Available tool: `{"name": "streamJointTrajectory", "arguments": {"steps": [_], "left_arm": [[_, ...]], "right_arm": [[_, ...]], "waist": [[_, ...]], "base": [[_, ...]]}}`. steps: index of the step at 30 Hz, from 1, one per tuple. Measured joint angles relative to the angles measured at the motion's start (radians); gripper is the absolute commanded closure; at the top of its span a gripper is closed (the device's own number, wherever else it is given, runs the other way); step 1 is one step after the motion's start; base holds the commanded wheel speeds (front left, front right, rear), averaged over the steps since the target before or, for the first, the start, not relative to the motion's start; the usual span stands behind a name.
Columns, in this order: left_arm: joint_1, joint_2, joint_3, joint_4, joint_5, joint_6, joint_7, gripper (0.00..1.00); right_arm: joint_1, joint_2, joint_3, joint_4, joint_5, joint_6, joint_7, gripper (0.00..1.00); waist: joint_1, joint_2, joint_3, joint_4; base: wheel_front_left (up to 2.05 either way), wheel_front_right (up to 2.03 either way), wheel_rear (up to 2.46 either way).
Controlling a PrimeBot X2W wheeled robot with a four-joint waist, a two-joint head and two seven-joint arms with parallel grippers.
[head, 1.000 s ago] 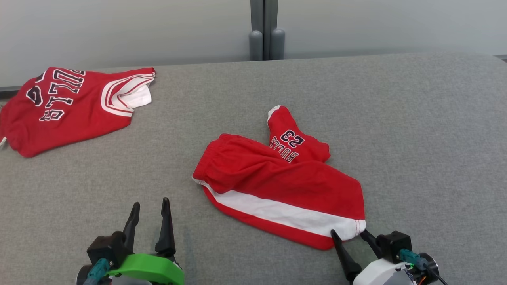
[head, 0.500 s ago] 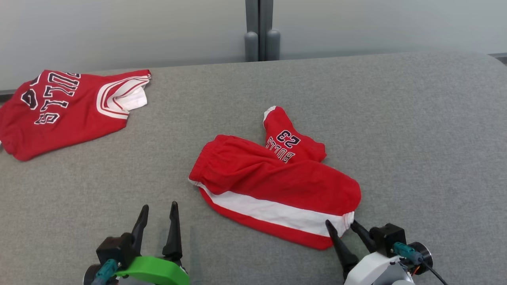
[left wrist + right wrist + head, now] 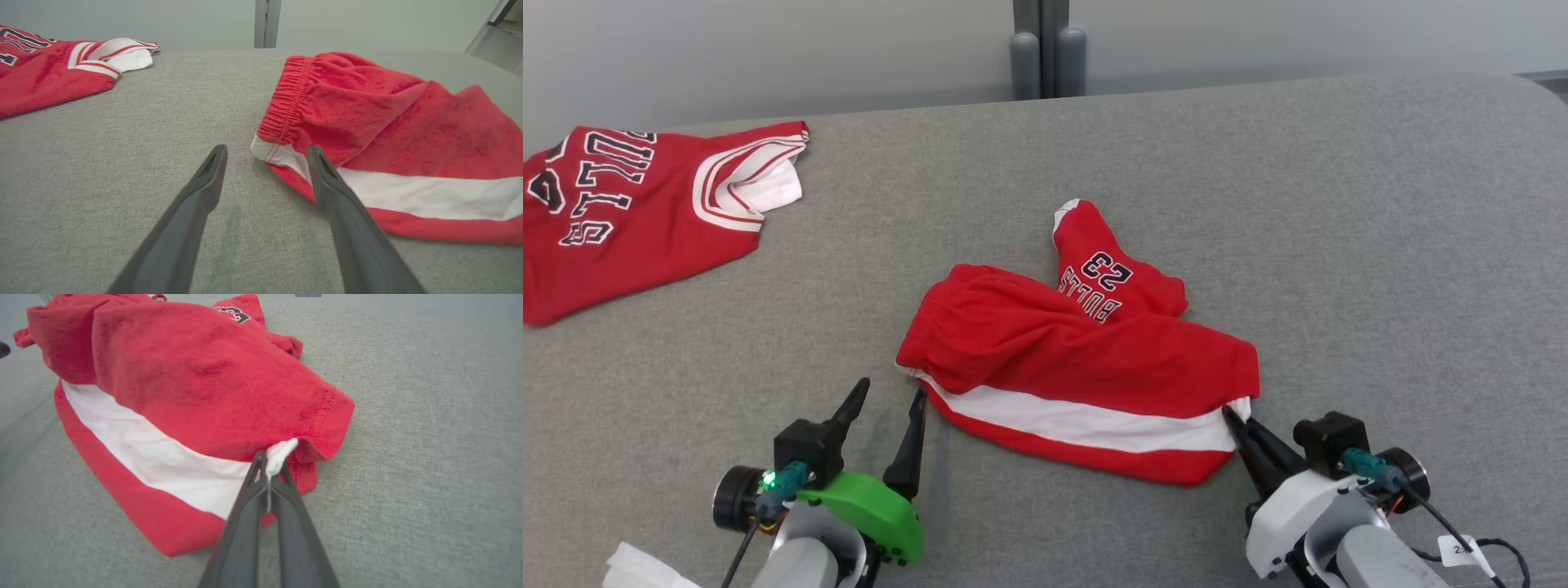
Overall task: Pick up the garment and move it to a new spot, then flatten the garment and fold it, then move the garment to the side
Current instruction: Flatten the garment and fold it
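Centrally on the grey worktop: one pair of red shorts, crumpled, with a white side stripe and "BULLS 23" printed on the far leg. Jaws of the right gripper are pinched shut on the white hem corner, near right. Jaws of the left gripper are spread and empty, just beside the waistband corner. One red jersey lies far left.

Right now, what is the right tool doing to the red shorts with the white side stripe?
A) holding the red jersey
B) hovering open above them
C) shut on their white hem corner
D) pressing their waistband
C: the right wrist view shows the right tool with its fingers closed together, pinching the white hem corner of the red shorts with the white side stripe.
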Motion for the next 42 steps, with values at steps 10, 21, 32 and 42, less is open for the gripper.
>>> {"name": "streamJointTrajectory", "arguments": {"steps": [10, 21, 32, 42], "left_arm": [[-0.181, 0.130, -0.286, 0.121, -0.135, -0.001, 0.031, 0.00], [-0.268, 0.199, -0.483, 0.133, -0.239, -0.001, 0.007, 0.99], [-0.268, 0.302, -0.519, -0.017, -0.311, -0.002, 0.001, 1.00], [-0.316, 0.403, -0.508, -0.297, -0.392, -0.002, 0.012, 1.00]], "right_arm": [[-0.096, -0.058, -0.012, 0.003, 0.009, 0.000, -0.005, 1.00], [-0.144, -0.060, -0.004, 0.017, 0.012, 0.000, -0.009, 1.00], [-0.160, -0.080, -0.022, -0.028, 0.033, 0.000, -0.019, 1.00], [-0.162, -0.155, -0.022, -0.267, 0.065, 0.000, 0.005, 1.00]], "waist": [[0.0000, 0.0000, 0.053, -0.021], [0.0000, 0.0000, 0.096, -0.030], [0.0000, 0.0000, 0.061, -0.035], [0.0000, 0.0000, -0.027, -0.040]], "base": [[0.00, 0.00, 0.00], [0.00, 0.00, 0.00], [0.00, 0.00, 0.00], [0.00, 0.00, 0.00]]}}
